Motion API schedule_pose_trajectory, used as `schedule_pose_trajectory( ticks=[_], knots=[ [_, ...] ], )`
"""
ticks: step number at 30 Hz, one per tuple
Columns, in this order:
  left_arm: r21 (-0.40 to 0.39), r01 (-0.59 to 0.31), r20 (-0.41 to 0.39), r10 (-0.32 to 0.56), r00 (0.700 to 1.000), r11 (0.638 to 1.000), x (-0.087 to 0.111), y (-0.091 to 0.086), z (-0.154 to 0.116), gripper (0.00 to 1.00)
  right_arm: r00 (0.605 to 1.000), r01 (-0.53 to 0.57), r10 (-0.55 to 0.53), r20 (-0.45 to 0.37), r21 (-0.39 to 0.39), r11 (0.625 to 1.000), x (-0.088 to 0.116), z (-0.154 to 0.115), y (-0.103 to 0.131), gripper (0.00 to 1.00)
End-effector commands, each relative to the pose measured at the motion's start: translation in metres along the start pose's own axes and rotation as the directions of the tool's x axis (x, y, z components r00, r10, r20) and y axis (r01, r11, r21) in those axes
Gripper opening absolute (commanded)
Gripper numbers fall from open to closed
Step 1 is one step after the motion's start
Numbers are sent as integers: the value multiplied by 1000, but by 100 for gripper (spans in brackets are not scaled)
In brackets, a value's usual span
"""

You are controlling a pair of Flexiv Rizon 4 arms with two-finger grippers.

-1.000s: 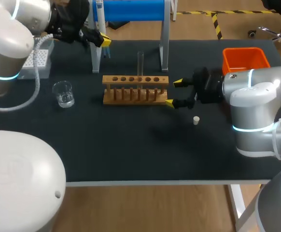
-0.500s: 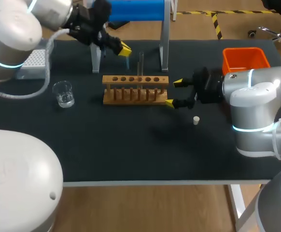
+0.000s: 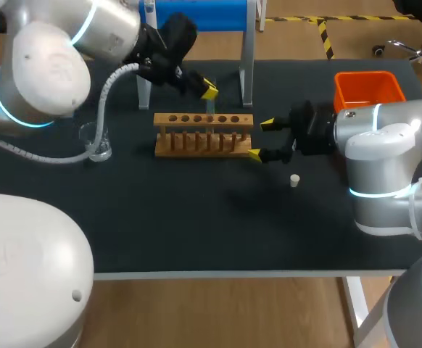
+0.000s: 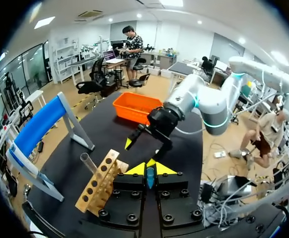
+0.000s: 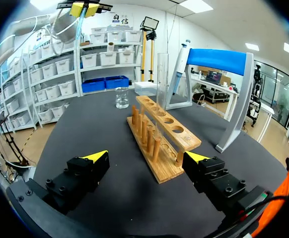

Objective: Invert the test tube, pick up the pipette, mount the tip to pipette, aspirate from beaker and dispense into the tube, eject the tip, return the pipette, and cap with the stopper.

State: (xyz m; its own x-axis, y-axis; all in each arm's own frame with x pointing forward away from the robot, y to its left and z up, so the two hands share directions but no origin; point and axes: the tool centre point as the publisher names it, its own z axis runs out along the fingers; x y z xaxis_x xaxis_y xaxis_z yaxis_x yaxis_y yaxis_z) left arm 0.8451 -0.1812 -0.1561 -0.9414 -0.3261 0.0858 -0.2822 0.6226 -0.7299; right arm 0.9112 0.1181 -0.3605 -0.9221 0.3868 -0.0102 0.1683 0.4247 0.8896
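Far left: beaker (image 3: 95,141). At its 1 o'clock, left gripper (image 3: 209,90): hovers near tube (image 5: 162,79), tips pinched together (a teal sliver between them, cannot tell what). Tube upright in rack (image 3: 204,134). At rack's 3 o'clock, right gripper (image 3: 262,139): fingers spread wide, grasps nothing. At its 5 o'clock, stopper (image 3: 295,180) on table (image 3: 196,225).

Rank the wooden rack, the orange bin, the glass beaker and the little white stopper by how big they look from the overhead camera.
From largest to smallest in the head view:
1. the wooden rack, the largest.
2. the orange bin, somewhat smaller, though it sits farther from the camera.
3. the glass beaker.
4. the white stopper, by far the smallest.
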Motion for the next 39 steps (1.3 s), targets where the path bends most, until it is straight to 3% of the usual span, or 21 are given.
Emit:
schedule_pose_trajectory(
  ticks=[1, 20, 30, 39],
  knots=[
    [12, -8, 22, 8, 1000, 1000, 4, 2, 2, 0, 1000, 1, -1, 1, -2, 1000, 0, -1, -1, 100],
    [20, -25, 28, 25, 999, 999, 8, 3, 6, 0, 1000, 1, -1, 1, -2, 1000, 0, -1, -1, 100],
    [20, -25, 28, 25, 999, 999, 8, 3, 6, 0, 995, 58, -67, -75, -117, 991, 13, -69, 32, 100],
    [20, -25, 28, 25, 999, 999, 8, 3, 6, 0, 966, 95, -153, -207, -268, 959, 40, -104, 57, 100]
  ],
)
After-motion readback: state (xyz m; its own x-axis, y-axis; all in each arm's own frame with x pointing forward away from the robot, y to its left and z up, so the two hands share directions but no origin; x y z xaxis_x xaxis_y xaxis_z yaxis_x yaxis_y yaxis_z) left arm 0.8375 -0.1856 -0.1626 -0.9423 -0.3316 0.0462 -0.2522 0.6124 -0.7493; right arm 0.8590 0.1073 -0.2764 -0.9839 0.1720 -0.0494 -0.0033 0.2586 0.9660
